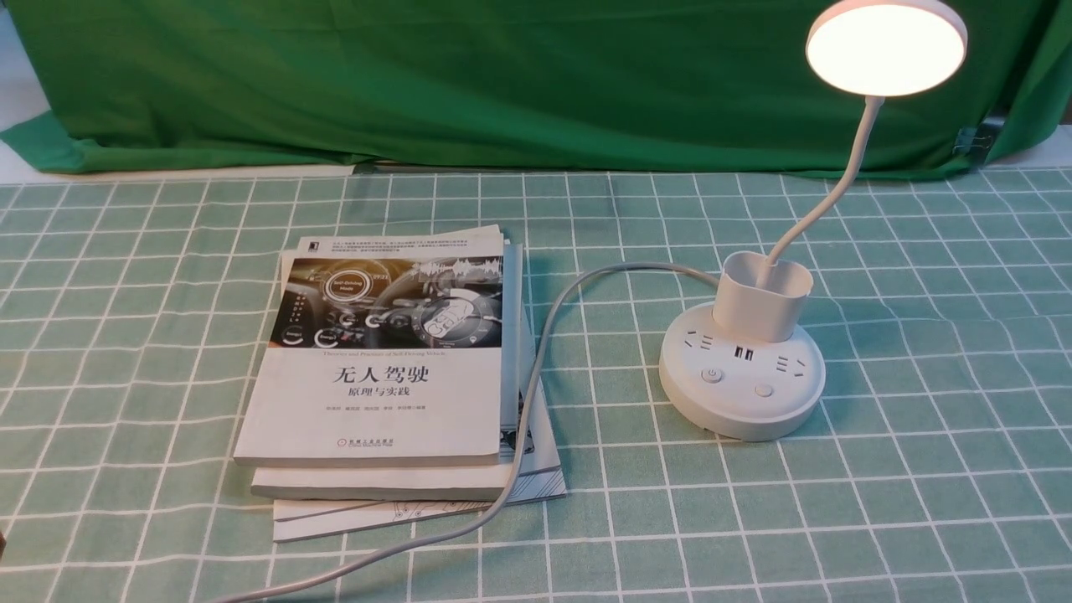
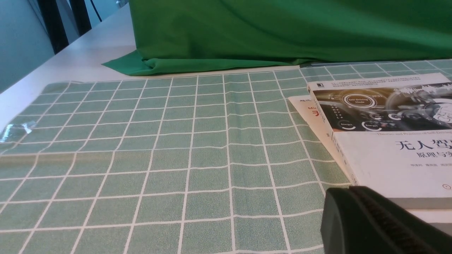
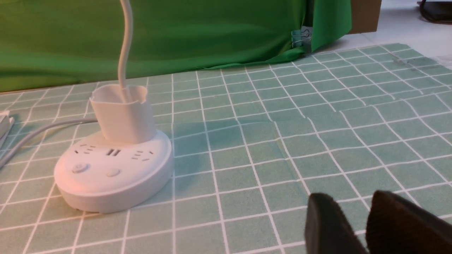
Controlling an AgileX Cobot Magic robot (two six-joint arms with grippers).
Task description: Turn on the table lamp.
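**Q:** So, what fills the scene, biggest things first?

**A:** Widest is a green checked tablecloth (image 1: 921, 469) over the whole table, with a green cloth backdrop (image 1: 502, 84) behind it. Left of centre lies a stack of books (image 1: 394, 377), the top cover white with Chinese lettering.

**Q:** And where is the table lamp?

**A:** The table lamp (image 1: 742, 377) stands right of the books, well apart from them. Its round head (image 1: 886, 46) glows at the upper right, on a thin bent neck rising from a cup-shaped holder on the round base. Two buttons (image 1: 712, 375) sit on the base's near side. Its white cord (image 1: 536, 368) curves across the books' right edge toward the near table edge.

**Q:** The grippers?

**A:** The right gripper (image 3: 363, 225) hangs empty over bare cloth, fingers slightly parted, away from the lamp. Of the left gripper (image 2: 381, 222) only one dark finger shows, near the books; it is shut and empty.
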